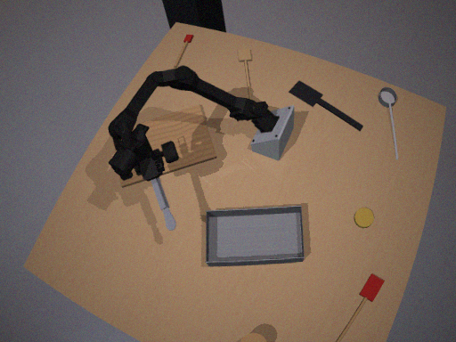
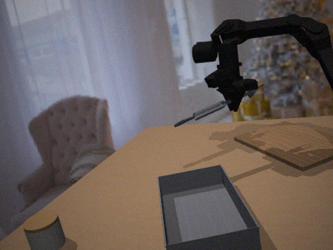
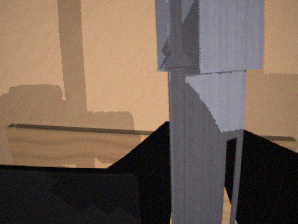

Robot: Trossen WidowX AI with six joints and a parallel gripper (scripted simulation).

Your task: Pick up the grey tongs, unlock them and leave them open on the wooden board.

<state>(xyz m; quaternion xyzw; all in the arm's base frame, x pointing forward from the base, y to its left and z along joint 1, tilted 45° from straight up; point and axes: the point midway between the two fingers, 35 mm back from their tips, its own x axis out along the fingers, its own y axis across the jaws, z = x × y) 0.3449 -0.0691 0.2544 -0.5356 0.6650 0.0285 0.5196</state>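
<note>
My gripper (image 1: 152, 173) (image 2: 234, 105) (image 3: 194, 131) is shut on the grey tongs (image 1: 160, 193) (image 2: 211, 109) (image 3: 230, 35) and holds them in the air. The exterior view shows them tilted, the scalloped tip end lower and the hinge end higher, behind the fingers. The arms look close together; the lock by the hinge is hidden. The wooden board (image 1: 174, 120) (image 2: 276, 135) (image 3: 75, 145) lies flat below, near the gripper; in the top view the tips reach past its front edge. The roasting tin (image 1: 255, 263) (image 2: 214, 241) stands on the table with nothing across it.
The grey wedge-shaped base (image 1: 282, 138) is behind the tin. A black spatula (image 1: 306, 93), a ladle (image 1: 387, 96), a yellow disc (image 1: 364, 217) and a red-headed spatula (image 1: 371, 287) lie to the right. A lidded canister (image 2: 45, 231) stands at the front. A pale wooden spatula (image 1: 245, 55) lies at the back.
</note>
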